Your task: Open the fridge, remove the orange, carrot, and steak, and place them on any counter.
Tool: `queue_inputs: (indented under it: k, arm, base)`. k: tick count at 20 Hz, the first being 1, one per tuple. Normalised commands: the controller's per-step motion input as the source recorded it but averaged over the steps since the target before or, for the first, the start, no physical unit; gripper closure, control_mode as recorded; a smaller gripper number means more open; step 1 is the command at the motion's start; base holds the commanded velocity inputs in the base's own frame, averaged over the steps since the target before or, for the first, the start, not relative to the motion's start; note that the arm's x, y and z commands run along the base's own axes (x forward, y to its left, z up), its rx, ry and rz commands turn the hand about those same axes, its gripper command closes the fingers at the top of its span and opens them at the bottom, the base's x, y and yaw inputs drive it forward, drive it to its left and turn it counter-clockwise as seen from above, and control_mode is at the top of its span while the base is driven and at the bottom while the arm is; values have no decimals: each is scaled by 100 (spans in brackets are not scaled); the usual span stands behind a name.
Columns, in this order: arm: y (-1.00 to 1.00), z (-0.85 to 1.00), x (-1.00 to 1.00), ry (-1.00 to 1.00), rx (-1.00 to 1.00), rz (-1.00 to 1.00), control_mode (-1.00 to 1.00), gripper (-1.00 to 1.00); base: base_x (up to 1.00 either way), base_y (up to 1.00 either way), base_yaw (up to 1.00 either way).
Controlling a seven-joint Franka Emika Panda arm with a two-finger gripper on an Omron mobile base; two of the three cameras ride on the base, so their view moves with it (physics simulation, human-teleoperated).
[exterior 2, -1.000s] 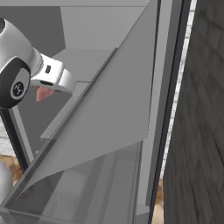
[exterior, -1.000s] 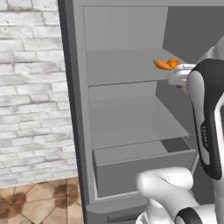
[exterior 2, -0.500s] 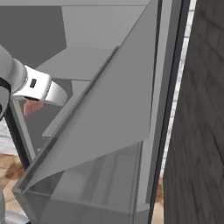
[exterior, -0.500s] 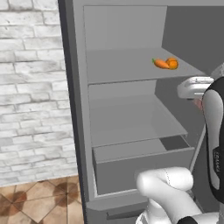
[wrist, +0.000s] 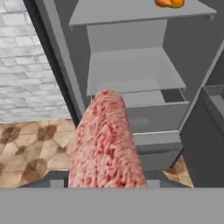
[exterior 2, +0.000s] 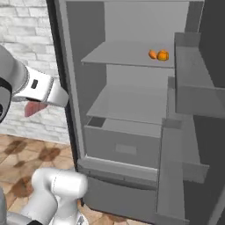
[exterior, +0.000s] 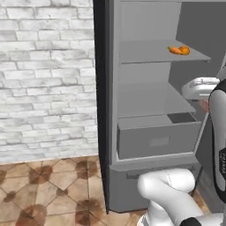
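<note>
The fridge (exterior: pixel 150 132) stands open, with its light grey lower shelf and drawer bare. On the upper shelf the carrot (exterior: pixel 174 50) lies beside the orange (exterior: pixel 185 50); both also show in the right base view, carrot (exterior 2: pixel 152 54) and orange (exterior 2: pixel 163 55), and at the top of the hand view (wrist: pixel 169 3). My gripper (exterior 2: pixel 37 103) is outside the fridge, in front of its left side, shut on the steak (wrist: pixel 107 144), a pinkish-red slab. The steak (exterior 2: pixel 32 108) hangs below the hand and hides the fingers. The counter is out of view.
The fridge door (exterior 2: pixel 189 132) with its bins stands swung open on the right. A white brick wall (exterior: pixel 44 79) runs left of the fridge, above brown floor tiles (exterior: pixel 44 190). The drawer (exterior: pixel 154 137) juts forward a little.
Both base views have shifted back from the fridge, so the camera moved. My hand has come out of the fridge with the steak still in it. Carrot and orange stay on the shelf.
</note>
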Motion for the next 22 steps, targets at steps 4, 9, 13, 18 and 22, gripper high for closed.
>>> queue_inputs:
  k: [4,9,13,18,22]
  arm:
    - [0,0,0,0,0,0,100,100]
    - [0,0,0,0,0,0,100,100]
    - [0,0,0,0,0,0,100,100]
    - [0,0,0,0,0,0,100,100]
    - [0,0,0,0,0,0,100,100]
  base:
    - [-100,100,60]
    - [-83,100,78]
    - [-68,100,83]
    - [-49,87,92]
    - [-66,78,92]
